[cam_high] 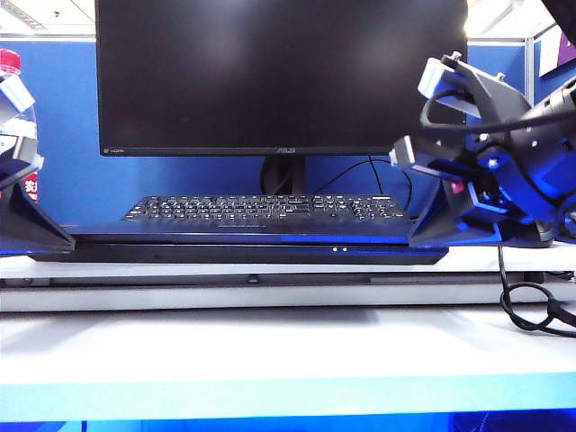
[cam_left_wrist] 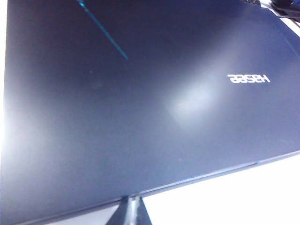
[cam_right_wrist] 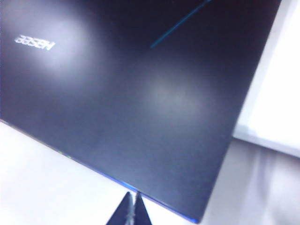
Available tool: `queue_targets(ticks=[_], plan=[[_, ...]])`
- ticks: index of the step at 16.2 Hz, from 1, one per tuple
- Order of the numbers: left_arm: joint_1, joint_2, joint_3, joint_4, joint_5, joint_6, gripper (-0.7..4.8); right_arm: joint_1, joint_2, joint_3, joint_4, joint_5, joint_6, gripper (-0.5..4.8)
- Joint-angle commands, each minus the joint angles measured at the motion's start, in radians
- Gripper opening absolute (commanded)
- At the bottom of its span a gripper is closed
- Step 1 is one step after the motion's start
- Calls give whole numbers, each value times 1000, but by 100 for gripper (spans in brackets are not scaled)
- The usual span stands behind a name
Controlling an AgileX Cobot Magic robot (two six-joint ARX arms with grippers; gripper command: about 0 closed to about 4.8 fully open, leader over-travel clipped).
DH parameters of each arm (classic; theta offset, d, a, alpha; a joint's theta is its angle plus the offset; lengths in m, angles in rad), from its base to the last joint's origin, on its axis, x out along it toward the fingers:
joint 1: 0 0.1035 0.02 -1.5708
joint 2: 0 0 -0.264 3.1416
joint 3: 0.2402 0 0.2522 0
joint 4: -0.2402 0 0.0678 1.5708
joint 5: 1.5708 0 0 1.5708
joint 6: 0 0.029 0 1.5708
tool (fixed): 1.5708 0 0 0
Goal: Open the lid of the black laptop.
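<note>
The black laptop lies flat on the white table with its lid down, and two tiny green LEDs glow on its front edge. The left wrist view shows the lid as a dark glossy panel with a silver Hasee logo. My left gripper is shut, its tips touching the lid's front edge. In the exterior view my left gripper sits at the laptop's left end. My right gripper is shut too, its tips just short of the lid near the front right corner. From outside, my right gripper is at the right end.
A separate black keyboard lies just behind the laptop, below a large ASUS monitor on a stand. A black cable loops on the table at the right. A blue partition closes the back.
</note>
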Motion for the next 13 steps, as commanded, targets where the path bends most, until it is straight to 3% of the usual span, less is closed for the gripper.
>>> queue_targets(ticks=[1,13], plan=[[2,-1,2,15,-21,7,25,-1,2,3,10,5,6,-1],[2,0,3,31,-22,-7,25,-17,39,5,106,7,7,-1]])
